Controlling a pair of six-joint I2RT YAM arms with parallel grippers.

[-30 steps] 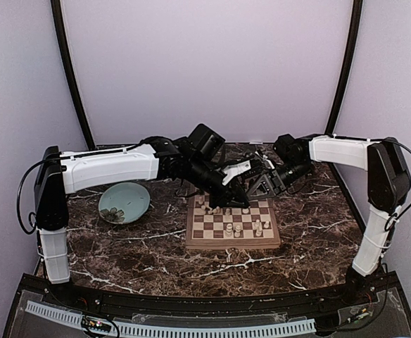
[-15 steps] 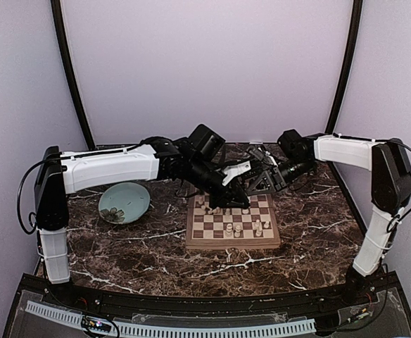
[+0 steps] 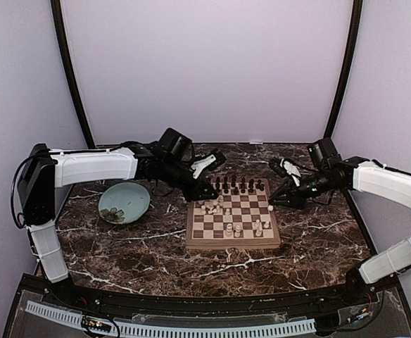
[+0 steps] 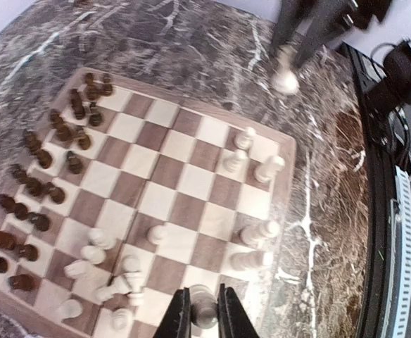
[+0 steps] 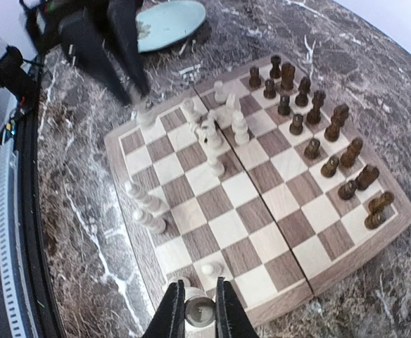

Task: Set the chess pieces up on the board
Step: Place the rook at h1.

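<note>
Our left end effector is clamped on a white piece. We see the piece nearly end-on, its long axis pointing down at the board just below, close to the board's left edge. Ahead of it the middle squares lie free, and the dark pieces crowd the rows to its left. Our right end effector pinches a second white piece, likewise end-on, over the board's right edge, with the board behind it.
</note>
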